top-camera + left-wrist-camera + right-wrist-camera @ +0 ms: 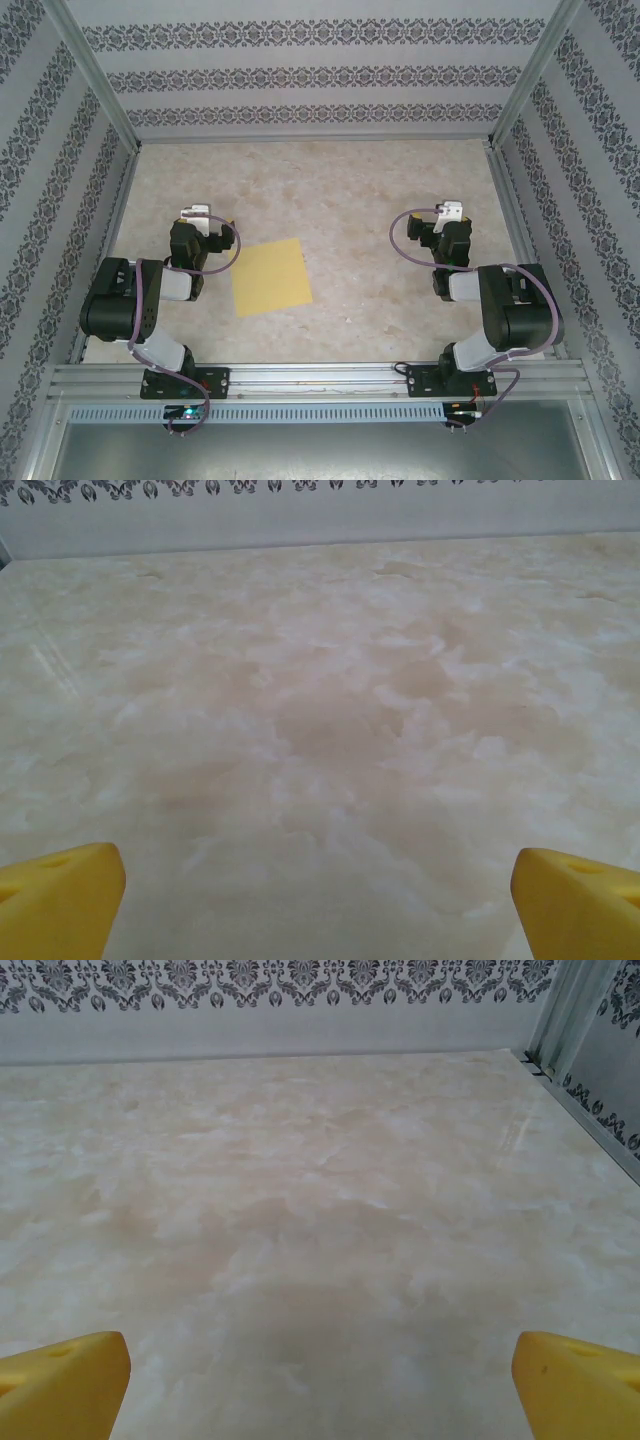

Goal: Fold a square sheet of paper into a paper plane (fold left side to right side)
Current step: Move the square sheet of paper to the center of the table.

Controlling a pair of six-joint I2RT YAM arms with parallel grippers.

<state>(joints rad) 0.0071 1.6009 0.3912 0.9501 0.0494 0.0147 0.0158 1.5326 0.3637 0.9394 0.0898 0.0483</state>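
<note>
Paper (271, 277) lies flat on the worktop (350, 190) near your left pincer (196, 212); it and the right pincer (452, 212) both gape empty. Slide under the left edge, then align corners before creasing.

Beige marble tbl (380, 190), damask-striped walls (300, 75)

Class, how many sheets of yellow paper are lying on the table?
1. The square sheet of paper lies flat on the table, close beside the left arm; any sheet stacked exactly beneath it would be hidden.
</note>
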